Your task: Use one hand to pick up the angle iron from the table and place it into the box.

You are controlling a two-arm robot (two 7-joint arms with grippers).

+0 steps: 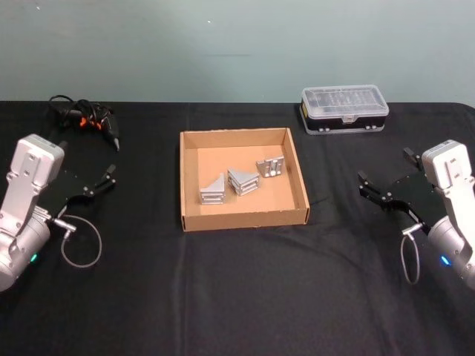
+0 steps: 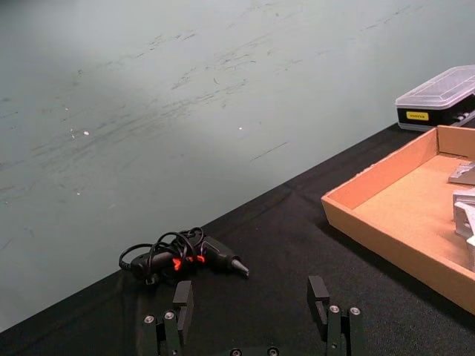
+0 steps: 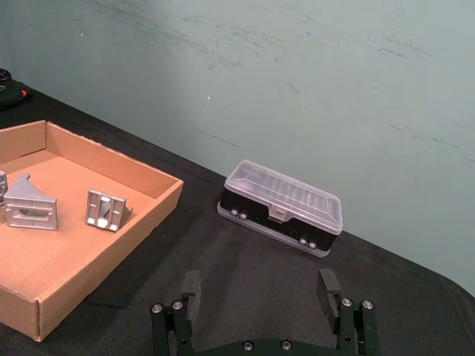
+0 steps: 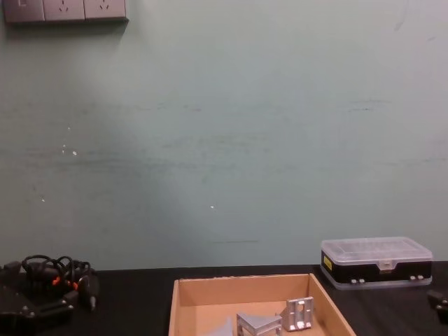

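At the far left, the left gripper (image 1: 100, 180) rests low over the flat matte black tabletop (image 1: 237, 297), its fingers spread wide and holding nothing; it sits well clear of the work, which looks like a parked pose. Behind it, near the back edge, lies a black corded tool with orange marks (image 1: 85, 119), apart from everything else.

In the middle stands the shallow tan cardboard box with low walls and no lid (image 1: 189, 215), square to the robot. Three silver metal angle irons (image 1: 240, 179) lie on its floor: one to the left, one just beside it in the middle, one apart toward the back right. No angle iron is seen on the bare tabletop, so the task looks finished or nearly so. The low walls leave the box open from above.

Behind and to the right, a clear-lidded plastic case with a black base (image 1: 345, 108) sits near the back edge, well apart from the box.

At the right, the right gripper (image 1: 386, 182) hovers low with its fingers wide and empty. Broad bare cloth lies between each gripper and the box, giving free room to move.
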